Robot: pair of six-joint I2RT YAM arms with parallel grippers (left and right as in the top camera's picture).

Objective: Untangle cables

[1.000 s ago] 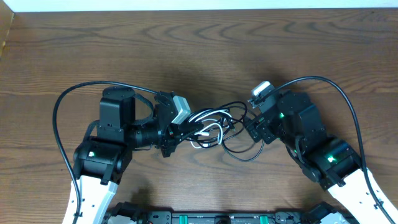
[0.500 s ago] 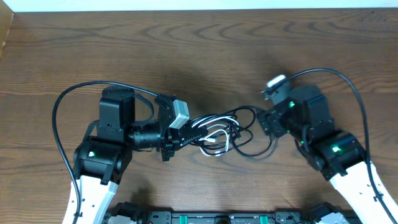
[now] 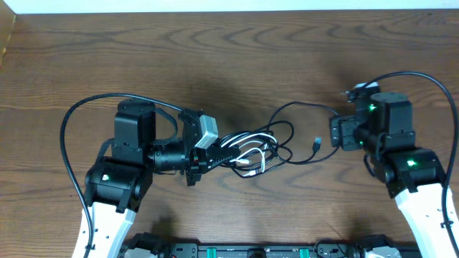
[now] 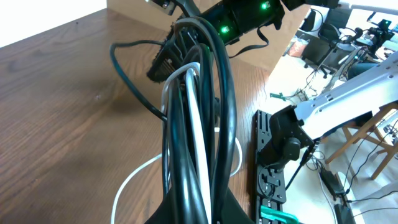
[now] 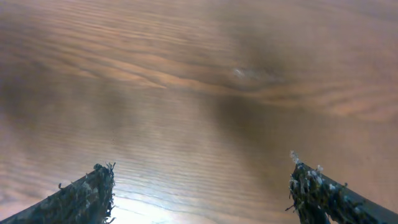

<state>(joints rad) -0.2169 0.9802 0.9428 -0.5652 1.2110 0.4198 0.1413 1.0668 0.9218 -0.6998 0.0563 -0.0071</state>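
The left arm (image 3: pixel 118 179) rises from the near-left edge, elbow bent, wrist turned right toward the middle of the worktop (image 3: pixel 215 57). Its left pincer (image 3: pixel 213 155) is clamped tight on the tangled black cable (image 3: pixel 283 132) and white cable (image 3: pixel 247 154). The right arm (image 3: pixel 409 165) stands at the near right, wrist pointing left. Its right pincer (image 5: pixel 199 186) gapes wide and has a loop of the black cable hooked on it, over bare wood. A black plug (image 3: pixel 317 143) lies just left of it.

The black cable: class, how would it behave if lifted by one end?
Probably floppy: the black cable lies in loose curves. Likely light, being thin. It may drag the white cable, since both are bunched together.
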